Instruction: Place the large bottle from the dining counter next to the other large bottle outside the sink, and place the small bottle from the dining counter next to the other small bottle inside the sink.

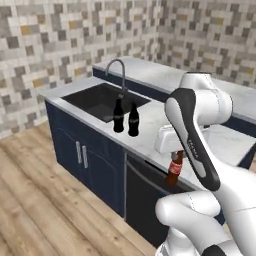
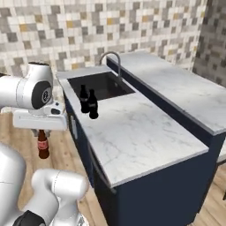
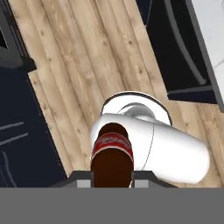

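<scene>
Hand view: gripper (image 3: 112, 183) hides small bottle (image 3: 112, 159) cap.

large near-black bottles: two, first large bottle (image 1: 118, 115) and second large bottle (image 1: 133, 120), side by side on table (image 2: 132, 128) near sink edge. small brown bottle (image 1: 175, 169) with red label: one, off table. sink (image 1: 102, 99): one. faucet (image 1: 118, 75): one. cabinet door handles (image 1: 81, 155): two, paired on navy front. fingers (image 3: 81, 181): two, one each side of small brown bottle.
</scene>
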Available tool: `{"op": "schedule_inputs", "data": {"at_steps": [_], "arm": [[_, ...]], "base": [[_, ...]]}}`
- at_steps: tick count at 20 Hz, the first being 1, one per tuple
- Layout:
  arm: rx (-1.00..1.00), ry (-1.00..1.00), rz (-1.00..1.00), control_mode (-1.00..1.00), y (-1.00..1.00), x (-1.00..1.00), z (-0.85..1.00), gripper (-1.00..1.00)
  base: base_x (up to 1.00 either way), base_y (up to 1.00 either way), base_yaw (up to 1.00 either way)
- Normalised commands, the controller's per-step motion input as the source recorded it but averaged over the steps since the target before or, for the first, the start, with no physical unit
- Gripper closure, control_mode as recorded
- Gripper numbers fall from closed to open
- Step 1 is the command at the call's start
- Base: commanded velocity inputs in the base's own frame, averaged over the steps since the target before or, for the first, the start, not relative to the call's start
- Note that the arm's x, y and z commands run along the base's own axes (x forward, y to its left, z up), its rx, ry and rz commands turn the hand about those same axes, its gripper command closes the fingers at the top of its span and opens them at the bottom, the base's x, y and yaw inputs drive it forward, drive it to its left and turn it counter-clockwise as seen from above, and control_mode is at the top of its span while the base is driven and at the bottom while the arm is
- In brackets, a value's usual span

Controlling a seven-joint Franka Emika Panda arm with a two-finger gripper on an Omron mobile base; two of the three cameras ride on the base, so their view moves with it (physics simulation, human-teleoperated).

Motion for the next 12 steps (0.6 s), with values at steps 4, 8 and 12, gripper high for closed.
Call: {"op": "schedule_inputs", "data": {"at_steps": [4, 8, 12], "arm": [[0.00, 0.00, 0.00, 1.00, 0.00, 0.00, 0.00, 1.00], [0.00, 0.00, 0.00, 1.00, 0.00, 0.00, 0.00, 1.00], [0.00, 0.00, 0.00, 1.00, 0.00, 0.00, 0.00, 1.00]], "base": [[0.99, 1.00, -0.54], [0.84, 1.00, -0.61], [0.38, 1.00, -0.48]]}}
